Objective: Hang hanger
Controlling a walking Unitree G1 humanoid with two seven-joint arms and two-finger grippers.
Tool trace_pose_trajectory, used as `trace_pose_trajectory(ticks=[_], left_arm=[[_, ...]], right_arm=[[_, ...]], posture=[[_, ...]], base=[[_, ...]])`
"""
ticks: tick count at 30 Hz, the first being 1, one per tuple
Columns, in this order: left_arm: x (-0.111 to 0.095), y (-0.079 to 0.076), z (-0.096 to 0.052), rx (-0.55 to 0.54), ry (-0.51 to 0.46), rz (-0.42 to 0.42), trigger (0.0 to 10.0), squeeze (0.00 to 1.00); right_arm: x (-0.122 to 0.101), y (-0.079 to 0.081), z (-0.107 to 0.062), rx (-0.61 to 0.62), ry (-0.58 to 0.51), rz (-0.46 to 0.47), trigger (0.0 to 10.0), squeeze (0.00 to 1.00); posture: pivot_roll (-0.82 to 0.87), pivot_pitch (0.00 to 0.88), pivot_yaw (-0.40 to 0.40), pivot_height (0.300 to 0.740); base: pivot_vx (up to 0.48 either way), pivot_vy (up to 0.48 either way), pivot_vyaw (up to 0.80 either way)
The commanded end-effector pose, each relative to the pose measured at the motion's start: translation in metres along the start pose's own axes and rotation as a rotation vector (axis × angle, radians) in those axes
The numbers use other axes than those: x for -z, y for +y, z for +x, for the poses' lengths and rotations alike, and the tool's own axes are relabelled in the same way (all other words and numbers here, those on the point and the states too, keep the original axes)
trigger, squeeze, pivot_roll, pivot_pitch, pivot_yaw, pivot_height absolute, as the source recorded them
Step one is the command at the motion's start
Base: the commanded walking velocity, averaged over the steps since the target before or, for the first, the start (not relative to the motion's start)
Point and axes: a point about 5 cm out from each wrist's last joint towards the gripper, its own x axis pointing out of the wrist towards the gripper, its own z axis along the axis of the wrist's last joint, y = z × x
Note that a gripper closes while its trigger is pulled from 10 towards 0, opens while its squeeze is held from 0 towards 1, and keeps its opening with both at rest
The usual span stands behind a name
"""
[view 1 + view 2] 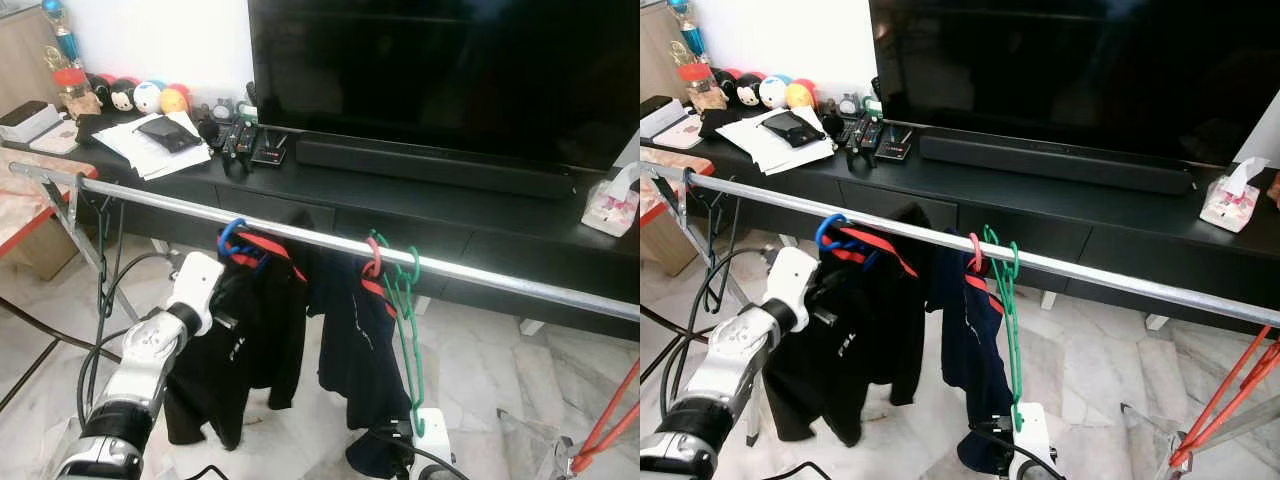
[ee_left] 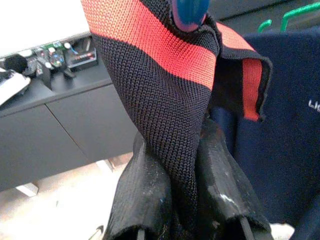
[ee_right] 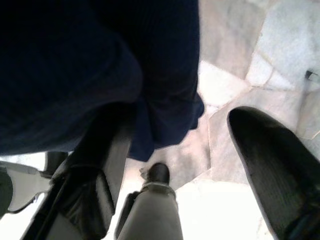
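In the left eye view, the left tool (image 1: 232, 322) is raised to the black knit garment with red stripes (image 1: 240, 350), which hangs from a blue plastic hanger (image 1: 232, 240) with its hook at, but not yet over, the long silver metal rail (image 1: 330, 240) just above the tool. Beside it on the rail, on the side away from the left tool, a dark navy garment (image 1: 355, 360) hangs from a pink hanger (image 1: 372, 262), and a green plastic hanger (image 1: 405, 330) dangles beside that, its lower end near the right tool (image 1: 420, 440), which sits low under the rail.

The right eye view shows the same layout; beyond the rail stands a black counter (image 1: 970, 180) carrying a large dark television (image 1: 1080, 70), a soundbar, remotes, papers and a tissue box (image 1: 1228, 205).

In the left wrist view, the left tool's two fingers (image 2: 150, 200) are pressed together on a fold of the black and red knit, with the blue hook directly above.

In the right wrist view, the right tool's fingers (image 3: 270, 165) stand spread with pale stone floor (image 3: 240, 50) between them, and the navy cloth hangs close to one finger; nothing is pinched.

The blue hanger looks not yet seated on the rail, so the step in hand seems to be hanging the garment; the next move likely calls for bringing the blue hook over the rail before releasing the cloth, without dragging it sideways. The neighbouring hangers crowd the rail, and a tug could slide them together.
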Motion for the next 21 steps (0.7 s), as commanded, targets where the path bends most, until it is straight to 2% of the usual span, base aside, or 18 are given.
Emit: trace_pose_trajectory(ticks=[1,8,11,17,21], left_arm=[[-0.007,0.0,0.006,0.013,-0.015,0.016,10.0,0.0],[-0.012,-0.001,0.019,-0.026,-0.009,-0.005,10.0,0.0],[-0.013,0.0,0.026,-0.081,0.011,-0.013,10.0,0.0],[-0.016,0.003,0.033,-0.149,0.02,-0.048,10.0,0.0],[-0.013,0.004,0.035,-0.195,0.069,-0.058,10.0,0.0]], right_arm=[[0.001,0.0,0.0,-0.001,0.009,-0.006,10.0,0.0],[0.0,0.0,0.0,-0.004,0.009,-0.011,10.0,0.0],[0.0,-0.001,0.0,-0.004,0.007,-0.013,10.0,0.0],[-0.001,-0.001,0.0,-0.005,0.008,-0.018,10.0,0.0],[-0.001,-0.002,0.0,-0.007,0.009,-0.02,10.0,0.0]], posture=[[-0.05,0.034,-0.022,0.74],[-0.05,0.033,-0.023,0.74],[-0.06,0.033,-0.026,0.74],[-0.06,0.034,-0.027,0.74],[-0.06,0.036,-0.028,0.74]], base=[[0.0,0.0,0.0],[0.0,0.0,0.0],[0.0,0.0,0.0],[0.0,0.0,0.0],[0.0,0.0,0.0]])
